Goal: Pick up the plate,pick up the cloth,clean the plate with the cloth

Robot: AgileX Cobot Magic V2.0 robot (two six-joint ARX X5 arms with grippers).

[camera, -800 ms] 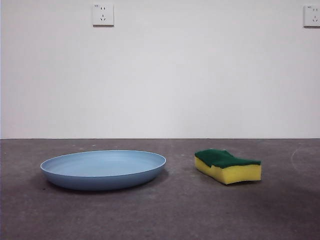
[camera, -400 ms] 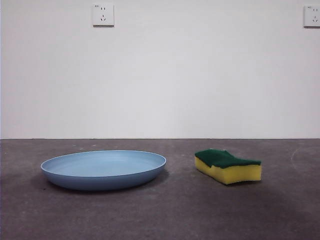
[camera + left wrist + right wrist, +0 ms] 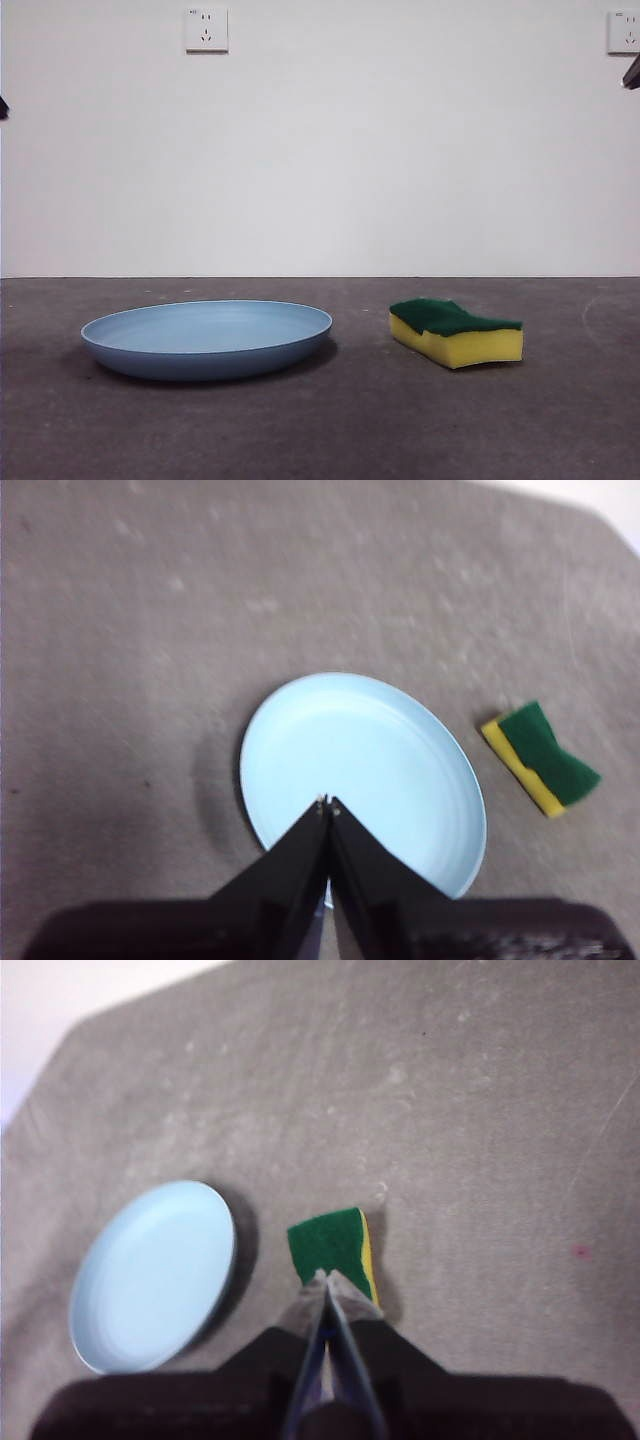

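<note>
The light-blue plate (image 3: 207, 338) lies flat on the grey table at the left. The cloth, a yellow sponge with a green top (image 3: 456, 331), lies to its right, apart from it. My left gripper (image 3: 327, 805) hangs high above the plate (image 3: 363, 772), jaws shut and empty; the sponge (image 3: 540, 757) shows beside the plate. My right gripper (image 3: 323, 1279) hangs high above the sponge (image 3: 333, 1243), jaws shut and empty; the plate (image 3: 152, 1273) shows to one side. In the front view only black tips show at the left edge (image 3: 3, 106) and the right edge (image 3: 632, 73).
A white wall stands behind the table, with one socket (image 3: 206, 29) at upper left and another (image 3: 622, 31) at upper right. The grey table top (image 3: 350, 430) extends in front of the plate and sponge.
Two black arm tips have come into the front view at the upper left and upper right edges. The plate and sponge have not moved.
</note>
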